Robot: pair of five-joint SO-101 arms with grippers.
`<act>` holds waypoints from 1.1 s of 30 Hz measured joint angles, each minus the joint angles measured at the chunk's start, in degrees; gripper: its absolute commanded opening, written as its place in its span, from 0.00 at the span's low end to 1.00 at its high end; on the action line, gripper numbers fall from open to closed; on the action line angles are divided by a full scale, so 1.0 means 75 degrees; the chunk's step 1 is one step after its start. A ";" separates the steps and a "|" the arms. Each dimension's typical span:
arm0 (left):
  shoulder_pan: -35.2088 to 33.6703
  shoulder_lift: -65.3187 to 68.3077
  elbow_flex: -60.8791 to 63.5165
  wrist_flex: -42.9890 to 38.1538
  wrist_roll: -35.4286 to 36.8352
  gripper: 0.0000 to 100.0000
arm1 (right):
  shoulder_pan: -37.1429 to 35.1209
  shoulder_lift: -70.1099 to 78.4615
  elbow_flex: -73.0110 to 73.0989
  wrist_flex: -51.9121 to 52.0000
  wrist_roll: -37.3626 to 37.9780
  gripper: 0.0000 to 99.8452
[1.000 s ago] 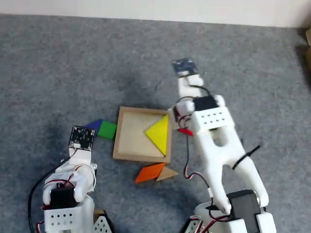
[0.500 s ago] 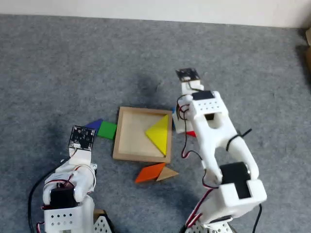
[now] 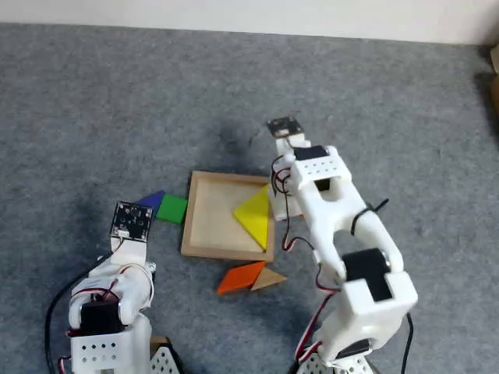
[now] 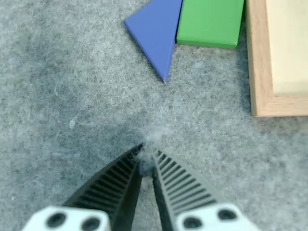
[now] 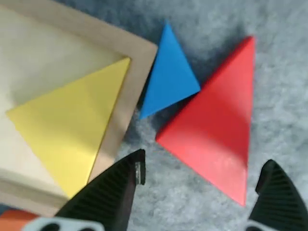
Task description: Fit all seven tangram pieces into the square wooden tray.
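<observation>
The square wooden tray (image 3: 209,218) lies mid-table with a yellow triangle (image 3: 255,212) inside, against its right wall. My right gripper (image 5: 204,171) is open, hovering over a red triangle (image 5: 216,130) on the carpet just outside that wall. A light blue triangle (image 5: 168,74) lies between the red piece and the tray rim (image 5: 130,101). My left gripper (image 4: 147,156) is shut and empty, low over the carpet. Ahead of it lie a dark blue triangle (image 4: 156,33) and a green square (image 4: 210,21), beside the tray's left wall (image 4: 260,62).
An orange parallelogram (image 3: 240,276) and a tan triangle (image 3: 269,278) touch each other on the carpet in front of the tray. The right arm (image 3: 320,175) covers the tray's right edge from above. Open grey carpet lies behind the tray.
The right arm has pulled back and swung left toward the tray's right edge. The left arm and all pieces have stayed put.
</observation>
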 measured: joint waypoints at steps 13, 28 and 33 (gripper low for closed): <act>0.0000 0.0000 0.0000 0.0000 0.0000 0.01 | 0.0012 0.0856 -0.0692 0.0117 0.0105 0.24; 0.0000 0.0000 0.0000 0.0000 0.0000 0.01 | 0.0738 0.0844 -0.0903 0.0539 0.0598 0.19; 0.0000 0.0000 0.0000 0.0000 0.0000 0.01 | 0.0809 0.0750 -0.0926 0.0774 0.0598 0.21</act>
